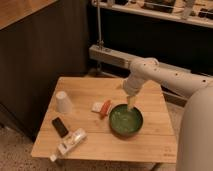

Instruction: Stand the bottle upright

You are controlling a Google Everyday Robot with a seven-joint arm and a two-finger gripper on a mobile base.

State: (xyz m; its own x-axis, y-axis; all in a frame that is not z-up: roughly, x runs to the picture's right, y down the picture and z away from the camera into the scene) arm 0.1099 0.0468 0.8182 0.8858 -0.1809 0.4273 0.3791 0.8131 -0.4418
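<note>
one bottle (70, 142) lying, gripper (131, 104) apparently over bowl (125, 132), well apart

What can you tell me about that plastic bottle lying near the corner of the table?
The bottle is slim, whitish, semi-clear plastic with a pale label and small white cap. It lies on its side on the wooden table, by a front corner, cap toward the edge, close beside the black phone. Nothing holds it: the gripper hangs apart, over the green bowl.
</note>
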